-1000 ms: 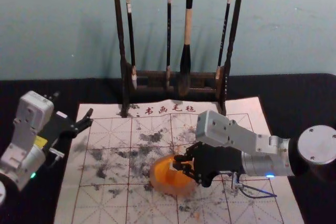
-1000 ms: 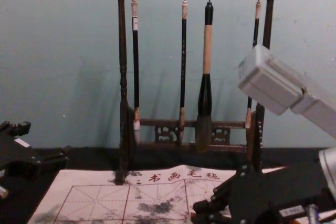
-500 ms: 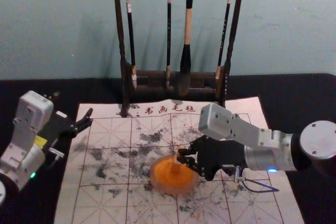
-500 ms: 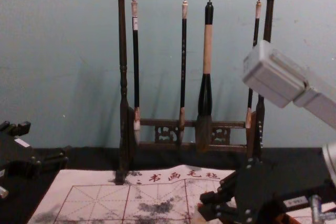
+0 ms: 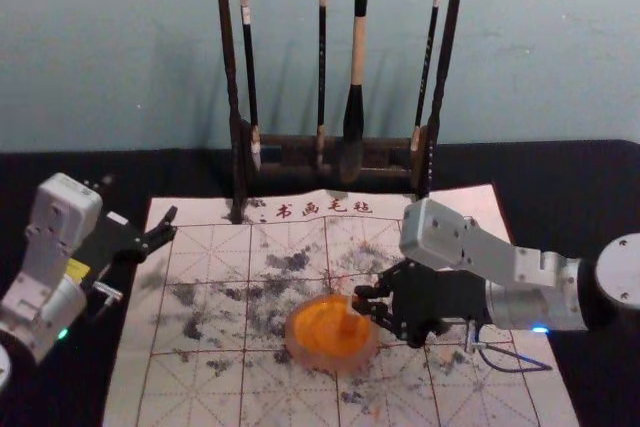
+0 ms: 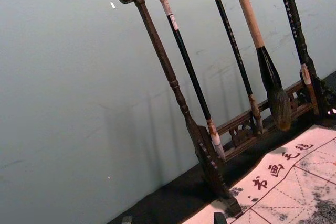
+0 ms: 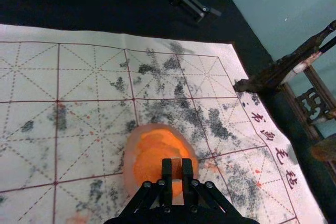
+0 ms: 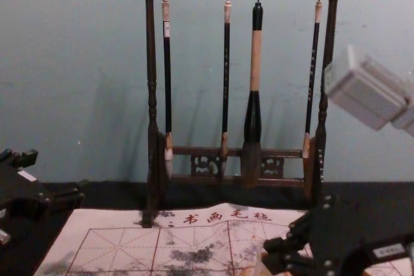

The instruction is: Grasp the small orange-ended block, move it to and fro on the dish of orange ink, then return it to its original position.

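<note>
Right gripper (image 7: 177, 163), right of lower centre in head view, is closed on the block (image 7: 176, 170) over the dish (image 5: 297, 350). Block looks light and stiff, likely slick at the inked end; grip the clean upper part. Count: one block, one dish, four brushes (image 5: 356, 47); left gripper (image 6: 173, 219) idle at left, wide, empty.

In the head view, a dark wooden stand (image 5: 229, 67) is standing at the back, and four brushes (image 5: 357, 39) are hanging from its top bar. Before it lies a calligraphy felt mat (image 5: 205, 402) with red grid and ink stains. The right gripper (image 5: 362, 305) holds the small block (image 5: 350, 315) over the right part of the orange ink dish (image 5: 333, 364). The left gripper (image 5: 140, 200) is at the mat's left edge, with its fingers apart.
</note>
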{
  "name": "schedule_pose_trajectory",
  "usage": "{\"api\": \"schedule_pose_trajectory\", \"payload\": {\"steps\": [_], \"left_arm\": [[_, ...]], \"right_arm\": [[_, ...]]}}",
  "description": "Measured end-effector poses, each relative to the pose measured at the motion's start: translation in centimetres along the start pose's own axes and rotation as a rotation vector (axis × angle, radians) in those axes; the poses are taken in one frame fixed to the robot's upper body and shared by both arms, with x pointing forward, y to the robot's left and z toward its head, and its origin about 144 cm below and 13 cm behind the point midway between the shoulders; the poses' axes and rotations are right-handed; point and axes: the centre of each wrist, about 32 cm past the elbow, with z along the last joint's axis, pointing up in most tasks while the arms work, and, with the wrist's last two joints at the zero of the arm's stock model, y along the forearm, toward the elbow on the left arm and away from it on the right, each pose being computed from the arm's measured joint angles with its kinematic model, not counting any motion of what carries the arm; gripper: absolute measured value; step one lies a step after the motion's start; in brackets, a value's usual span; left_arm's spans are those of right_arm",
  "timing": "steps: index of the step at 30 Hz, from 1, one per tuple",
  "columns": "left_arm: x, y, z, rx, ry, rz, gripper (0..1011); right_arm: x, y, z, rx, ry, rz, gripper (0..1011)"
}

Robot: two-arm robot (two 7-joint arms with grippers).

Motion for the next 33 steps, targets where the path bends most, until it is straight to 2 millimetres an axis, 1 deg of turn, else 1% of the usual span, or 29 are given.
{"api": "schedule_pose_trajectory", "payload": {"steps": [6, 11, 20, 33], "left_arm": [[0.0, 0.0, 0.0, 0.000, 0.000, 0.000, 1001], [0.0, 0.0, 0.0, 0.000, 0.000, 0.000, 1001], [0.0, 0.0, 0.0, 0.000, 0.000, 0.000, 1001], [0.0, 0.0, 0.0, 0.000, 0.000, 0.000, 1001]], "right_arm": [[-0.7, -0.8, -0.1, 0.004, -0.002, 0.016, 75], [-0.9, -0.9, -0.1, 0.007, -0.005, 0.024, 75], [-1.1, -0.5, 0.0, 0.013, -0.006, 0.039, 75], [-1.1, 0.7, 0.6, 0.016, -0.016, 0.052, 75]]}}
